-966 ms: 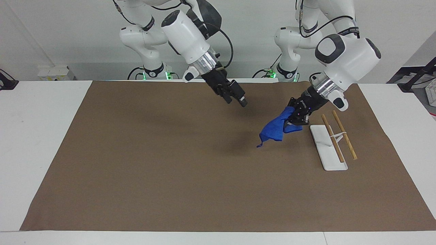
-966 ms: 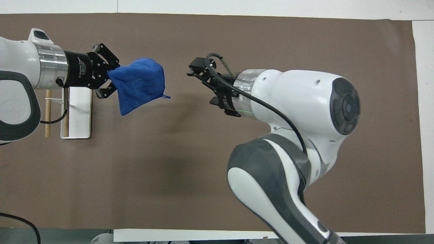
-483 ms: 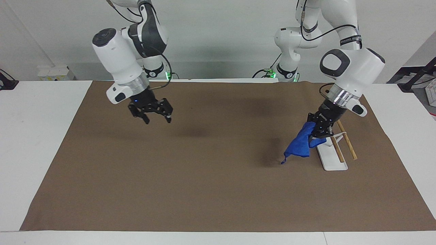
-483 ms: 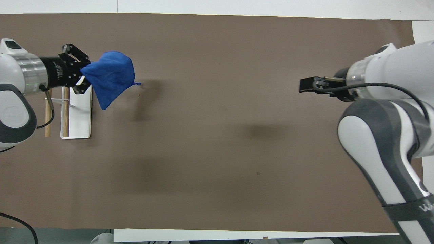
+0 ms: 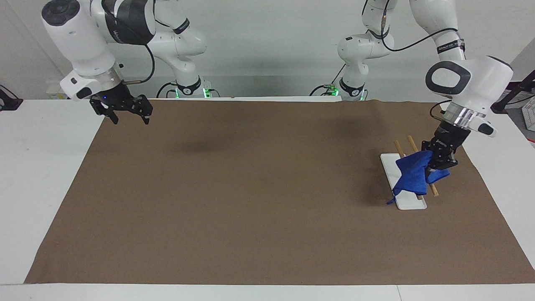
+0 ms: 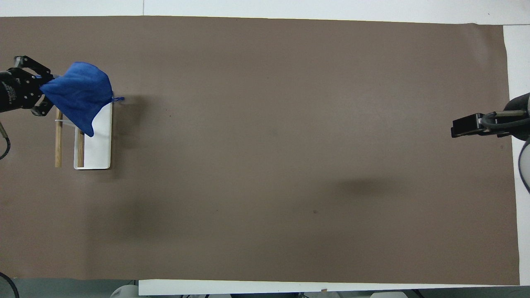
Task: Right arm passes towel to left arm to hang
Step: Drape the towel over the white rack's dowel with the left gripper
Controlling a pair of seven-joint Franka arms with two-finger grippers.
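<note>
Left gripper clenched on towel, over rack. Right gripper spread wide, well apart from rack.

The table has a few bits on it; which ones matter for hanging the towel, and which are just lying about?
Part of the job:
- towel, held by the left gripper over the rack
- rack, white base with wooden rails
- right gripper, open, waiting over the brown mat's edge

Just there:
- brown mat

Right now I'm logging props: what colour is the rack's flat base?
White, a plain flat base under two wooden rods; clearest in the overhead view.
</note>
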